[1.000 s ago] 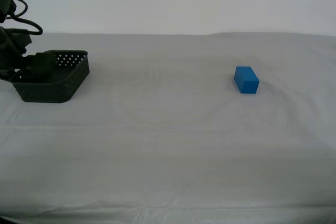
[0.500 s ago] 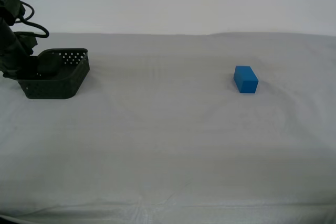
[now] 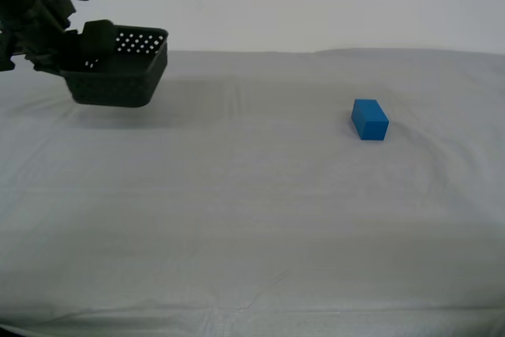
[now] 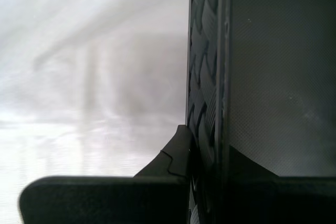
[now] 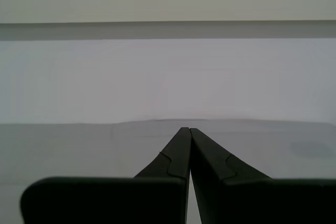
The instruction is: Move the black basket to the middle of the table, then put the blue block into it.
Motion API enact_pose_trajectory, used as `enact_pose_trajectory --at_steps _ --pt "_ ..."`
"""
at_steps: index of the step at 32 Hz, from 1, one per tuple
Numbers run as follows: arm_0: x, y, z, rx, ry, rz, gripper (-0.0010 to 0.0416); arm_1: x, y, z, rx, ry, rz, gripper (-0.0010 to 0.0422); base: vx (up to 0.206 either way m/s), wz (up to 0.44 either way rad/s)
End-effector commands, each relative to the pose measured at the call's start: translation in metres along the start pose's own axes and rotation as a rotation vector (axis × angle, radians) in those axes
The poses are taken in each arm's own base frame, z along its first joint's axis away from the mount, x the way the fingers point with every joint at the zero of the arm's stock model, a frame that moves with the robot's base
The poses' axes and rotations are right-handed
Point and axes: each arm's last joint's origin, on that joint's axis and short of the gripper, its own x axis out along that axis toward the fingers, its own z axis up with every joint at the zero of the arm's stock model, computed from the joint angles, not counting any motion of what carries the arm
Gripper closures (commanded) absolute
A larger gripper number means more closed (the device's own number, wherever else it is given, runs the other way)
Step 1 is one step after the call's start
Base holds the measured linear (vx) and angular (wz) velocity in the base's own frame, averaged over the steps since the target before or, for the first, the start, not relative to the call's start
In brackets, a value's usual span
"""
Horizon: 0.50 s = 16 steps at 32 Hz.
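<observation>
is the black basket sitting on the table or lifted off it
Lifted: the black basket hangs clear of the table, its shadow below, its wall clamped in my second pincer.

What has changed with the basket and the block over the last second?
The black basket has come up off the table and moved a little toward the exterior view's right, carried by my second gripper, which is clamped on its wall. A second ago it sat on the cloth. The blue block has not moved. My first gripper is shut and empty.
</observation>
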Motion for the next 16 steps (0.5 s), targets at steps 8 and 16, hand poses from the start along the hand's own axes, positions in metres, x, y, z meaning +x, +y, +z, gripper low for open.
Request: enact_pose_trajectory --at_steps 8,16 --pt "0.000 0.000 -0.003 0.008 0.030 0.001 0.0406 0.006 -0.090 -0.006 0.112 0.015 -0.152 0.0413 0.000 0.000" --pt "0.000 0.001 -0.005 0.009 0.053 0.003 0.0406 0.049 -0.154 -0.008 0.207 0.094 -0.205 0.0412 0.000 0.000"
